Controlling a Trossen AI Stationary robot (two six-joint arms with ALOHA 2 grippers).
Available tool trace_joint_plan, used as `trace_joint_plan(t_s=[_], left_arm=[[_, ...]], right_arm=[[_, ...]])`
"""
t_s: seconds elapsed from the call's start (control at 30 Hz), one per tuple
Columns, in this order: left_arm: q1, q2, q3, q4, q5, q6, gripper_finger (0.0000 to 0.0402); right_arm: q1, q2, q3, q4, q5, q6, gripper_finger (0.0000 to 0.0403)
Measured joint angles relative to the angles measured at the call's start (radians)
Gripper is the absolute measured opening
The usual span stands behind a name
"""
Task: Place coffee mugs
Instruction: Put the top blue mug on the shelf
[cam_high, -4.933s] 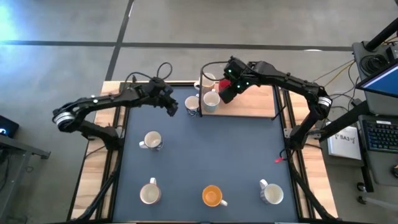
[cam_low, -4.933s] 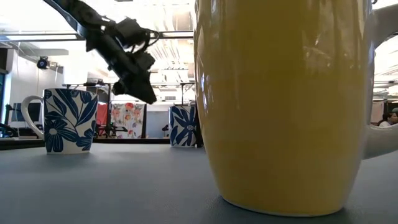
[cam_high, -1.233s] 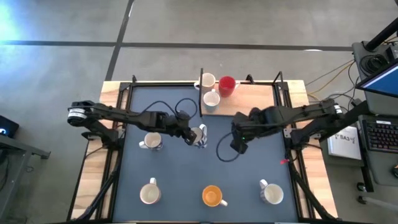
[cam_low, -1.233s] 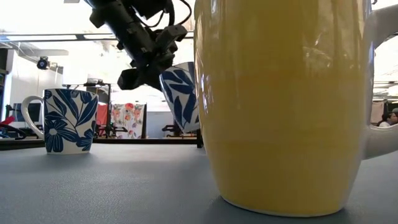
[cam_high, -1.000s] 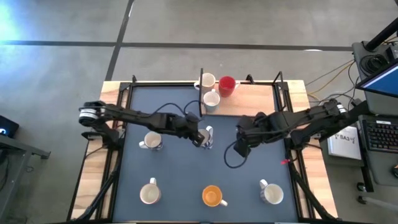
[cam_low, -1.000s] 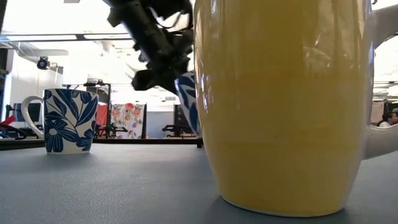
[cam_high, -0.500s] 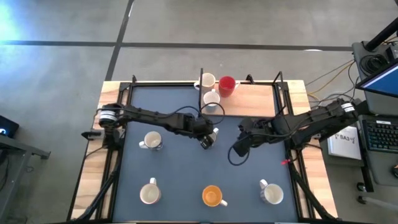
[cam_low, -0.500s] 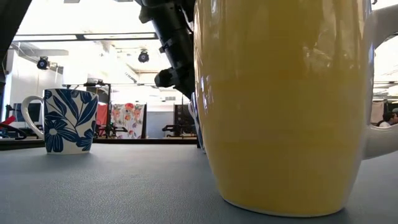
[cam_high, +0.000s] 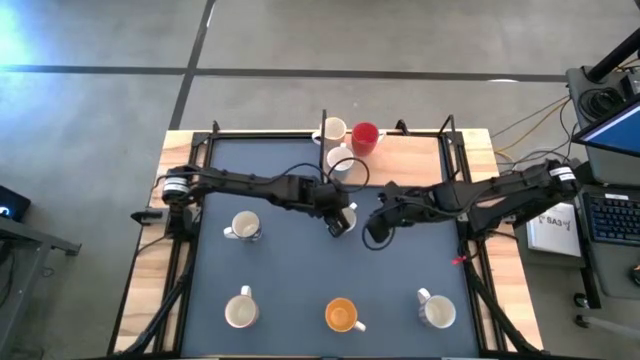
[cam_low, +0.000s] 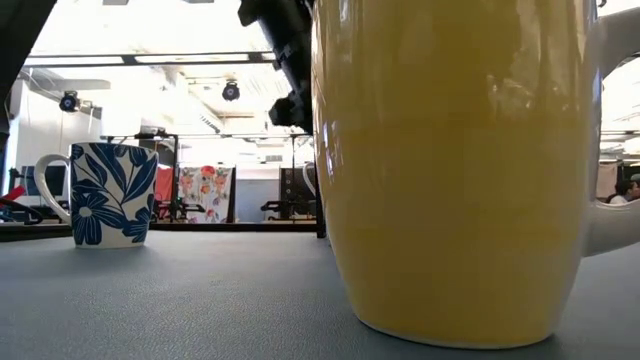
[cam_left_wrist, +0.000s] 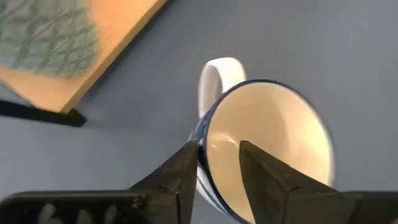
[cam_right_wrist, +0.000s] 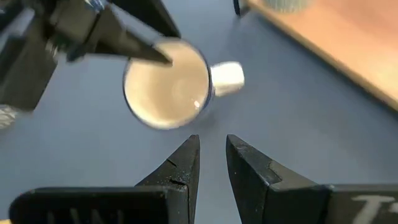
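Note:
My left gripper is shut on a blue-and-white floral mug over the middle of the table. My right gripper hovers just to the mug's right with a narrow gap between its fingers, and the mug lies ahead of it. Three mugs stand at the far edge by the wooden board: a cream one, a red one and a pale one. In the low view a yellow mug hides the held mug. My left gripper pinches the mug's rim on the side next to the handle, with one finger inside the cup and one outside. The fingers come from above, slanting from the table's left. The mug sits tilted; whether its base touches the table is hidden.
Other mugs stand on the blue mat: a floral one at left, a cream one near left, the orange one at the near edge, and a cream one near right. Cables loop near both wrists.
My left gripper has carried the floral mug a short way toward the table's right, and in the low view it has passed behind the yellow mug. My right gripper has edged slightly toward the mug.

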Motion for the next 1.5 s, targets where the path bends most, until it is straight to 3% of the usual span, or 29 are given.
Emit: trace_joint_plan(t_s=[0.23,0.4,0.67,0.97,1.5], left_arm=[[-0.002,-0.046,0.026,-0.091,0.005,0.067,0.0129],[-0.002,-0.082,0.022,-0.172,0.004,0.095,0.013],[-0.002,-0.165,0.004,-0.279,-0.009,0.123,0.013],[0.002,-0.341,-0.177,-0.258,-0.035,0.044,0.013],[0.002,-0.61,-0.441,-0.18,-0.059,-0.077,0.013]], right_arm=[[-0.072,0.01,0.032,0.028,-0.008,-0.109,0.0092],[-0.124,0.027,0.044,0.113,-0.101,-0.182,0.0127],[-0.176,0.131,0.095,0.126,-0.135,-0.331,0.0165],[-0.216,0.3,0.19,0.126,-0.167,-0.486,0.0167],[-0.241,0.497,0.3,0.118,-0.26,-0.553,0.015]])
